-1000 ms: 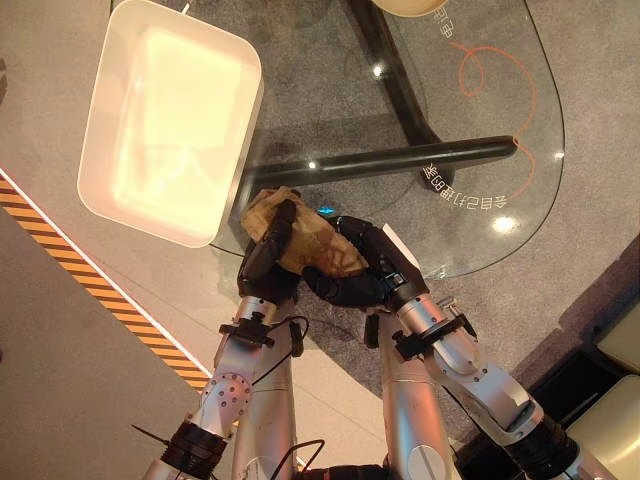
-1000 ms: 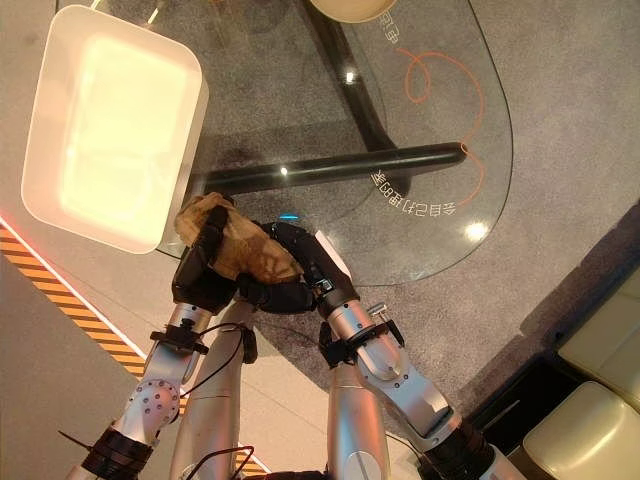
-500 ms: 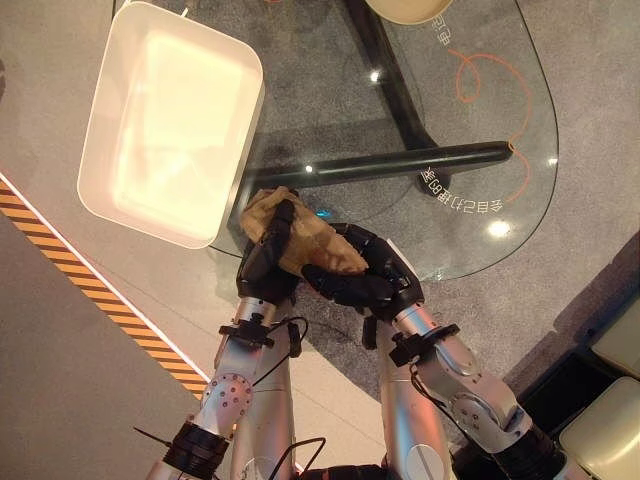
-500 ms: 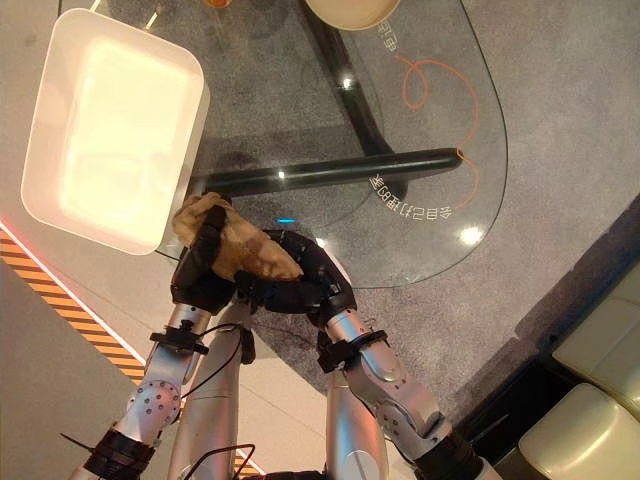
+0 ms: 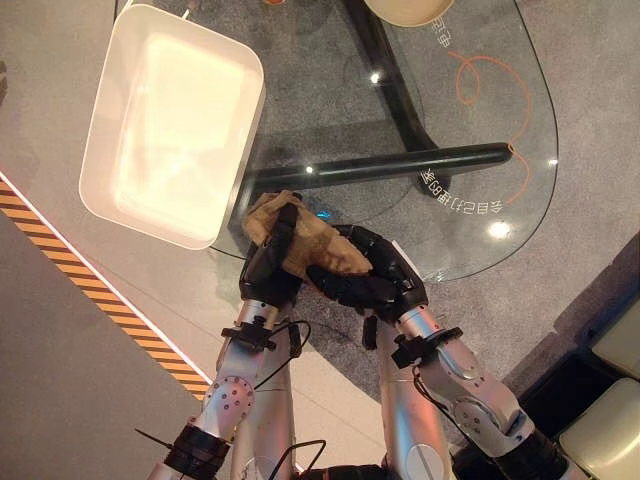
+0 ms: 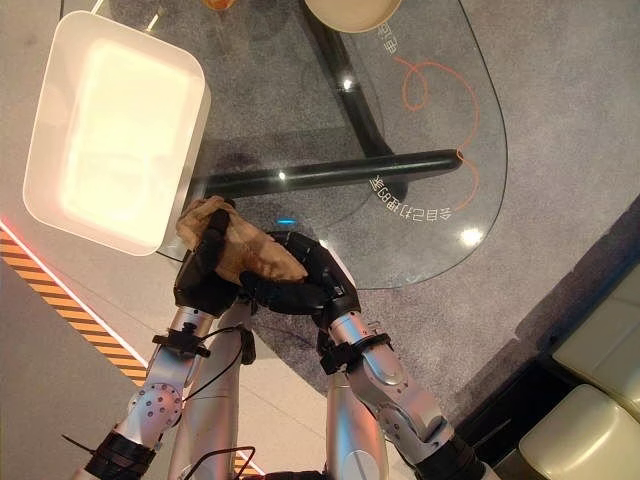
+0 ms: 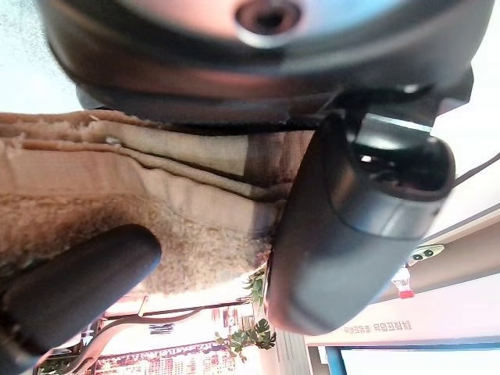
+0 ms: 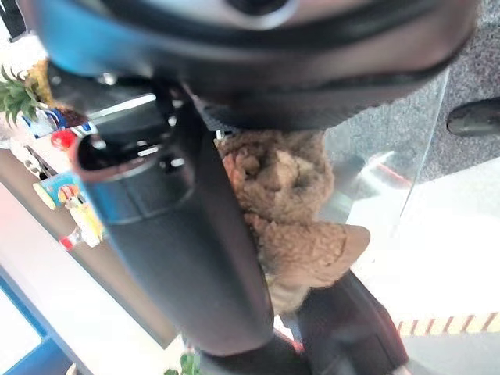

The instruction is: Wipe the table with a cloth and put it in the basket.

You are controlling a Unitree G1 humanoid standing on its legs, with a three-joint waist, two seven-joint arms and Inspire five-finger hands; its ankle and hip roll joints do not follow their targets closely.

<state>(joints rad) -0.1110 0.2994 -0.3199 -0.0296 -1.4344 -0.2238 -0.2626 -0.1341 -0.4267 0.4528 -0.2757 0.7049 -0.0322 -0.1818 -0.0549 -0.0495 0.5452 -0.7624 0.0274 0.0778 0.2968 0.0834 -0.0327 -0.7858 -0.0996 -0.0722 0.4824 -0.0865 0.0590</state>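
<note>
Tan, fuzzy fabric identifies the task item: a crumpled brown cloth held between both hands at the near edge of the clear glass table with a black tubular frame. The left hand has its dark fingers curled over the cloth's upper end; its wrist view shows a thumb and a finger pressed against the folded pile. The right hand cups the cloth from the opposite side, fingers wrapped beneath and around the bundle. The cloth is bunched, not spread flat on the glass.

Just beyond the left fingertips, on the table's left end, stands the white rectangular plastic basket, with its near rim close to the cloth.

Judged step: wiping appears finished, and the cloth is gathered for transfer. The next move calls for one hand to let go while the other carries the bundle past the left fingertips, over the basket rim, and then opens above the interior. Clearance over the rim must be ensured.
</note>
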